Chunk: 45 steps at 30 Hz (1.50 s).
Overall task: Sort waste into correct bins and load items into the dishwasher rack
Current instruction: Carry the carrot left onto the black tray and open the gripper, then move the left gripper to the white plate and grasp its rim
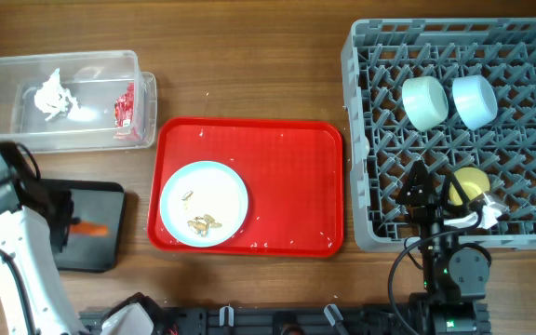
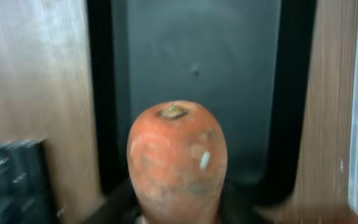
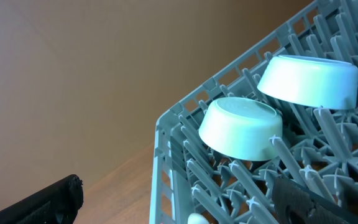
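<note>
My left gripper point(image 1: 66, 223) is shut on the orange carrot piece point(image 1: 90, 228) and holds it over the black tray point(image 1: 100, 200). The left wrist view shows the carrot point(image 2: 177, 158) close up, with the tray point(image 2: 197, 74) beneath it. The clear tub point(image 1: 26, 130) holds white tissue point(image 1: 54, 97) and the red-and-white wrapper point(image 1: 125, 107). The pale blue plate point(image 1: 221, 181) carries brownish scraps point(image 1: 203, 222). The grey rack point(image 1: 366, 140) holds the mint bowl point(image 1: 424, 100), the light blue bowl point(image 1: 474, 99), the yellow cup point(image 1: 471, 183) and the white spoon point(image 1: 480, 217). My right gripper point(image 1: 433, 193) is open and empty over the rack's front left part.
The red tray point(image 1: 287, 186) lies in the middle under the plate, between the bins and the rack. In the right wrist view, the mint bowl point(image 3: 241, 127) and the blue bowl point(image 3: 309, 81) sit upside down on the pegs, beside the rack wall point(image 3: 163, 162).
</note>
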Available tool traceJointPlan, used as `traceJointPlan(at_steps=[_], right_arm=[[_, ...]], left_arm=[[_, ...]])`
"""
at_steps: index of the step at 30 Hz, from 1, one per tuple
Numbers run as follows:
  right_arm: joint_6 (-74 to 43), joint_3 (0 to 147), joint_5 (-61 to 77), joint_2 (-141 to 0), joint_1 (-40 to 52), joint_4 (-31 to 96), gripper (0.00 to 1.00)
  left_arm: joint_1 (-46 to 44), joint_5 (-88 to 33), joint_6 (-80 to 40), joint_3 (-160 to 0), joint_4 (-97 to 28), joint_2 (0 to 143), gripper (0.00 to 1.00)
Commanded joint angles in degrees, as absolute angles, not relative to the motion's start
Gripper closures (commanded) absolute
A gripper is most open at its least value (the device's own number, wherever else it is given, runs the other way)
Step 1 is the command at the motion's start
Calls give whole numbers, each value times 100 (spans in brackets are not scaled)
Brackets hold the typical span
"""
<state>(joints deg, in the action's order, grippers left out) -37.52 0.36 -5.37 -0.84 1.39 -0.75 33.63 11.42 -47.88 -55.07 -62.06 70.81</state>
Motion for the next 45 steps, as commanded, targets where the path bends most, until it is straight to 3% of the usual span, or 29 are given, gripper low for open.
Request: traceJointPlan(at_steps=[1, 6, 8, 10, 17, 21, 25, 32, 34, 37, 38, 45], right_arm=[[-3813, 30, -467, -43, 115, -93, 0], [-3813, 30, -467, -43, 115, -93, 0], [-3813, 30, -467, -43, 115, -93, 0], [-3813, 30, -467, -43, 115, -93, 0], [-3813, 30, -467, -43, 115, -93, 0], [-3813, 30, -467, -43, 115, -93, 0], [-3813, 30, -467, -43, 115, -93, 0], [-3815, 30, -467, -43, 115, -93, 0], [-3815, 30, -467, -43, 115, -93, 0], [-3813, 30, -469, -43, 115, -93, 0], [-3811, 30, -467, -43, 115, -93, 0], [-3815, 30, -467, -43, 115, -93, 0]], left_arm=[[3597, 1253, -4768, -5033, -5596, 7157, 19], [3590, 801, -4342, -5192, -5358, 7179, 5], [3481, -504, -3815, -5336, -5380, 7179, 14], [3079, -1153, -3566, -5339, -5465, 7179, 14], [-607, -696, -2585, -5339, -5341, 7244, 19], [-2862, 161, -2110, -5336, -4890, 7819, 29], [-4294, 801, -2093, -5336, -4403, 8825, 34], [-4611, 1317, -2097, -5336, -4040, 9813, 49], [-4613, 1315, -2099, -5336, -3988, 9883, 57], [-4613, 1299, -2097, -5336, -3865, 9896, 93], [-4613, 1293, -2099, -5336, -3844, 9896, 96], [-4613, 1699, -2425, -5363, -3929, 9859, 96]])
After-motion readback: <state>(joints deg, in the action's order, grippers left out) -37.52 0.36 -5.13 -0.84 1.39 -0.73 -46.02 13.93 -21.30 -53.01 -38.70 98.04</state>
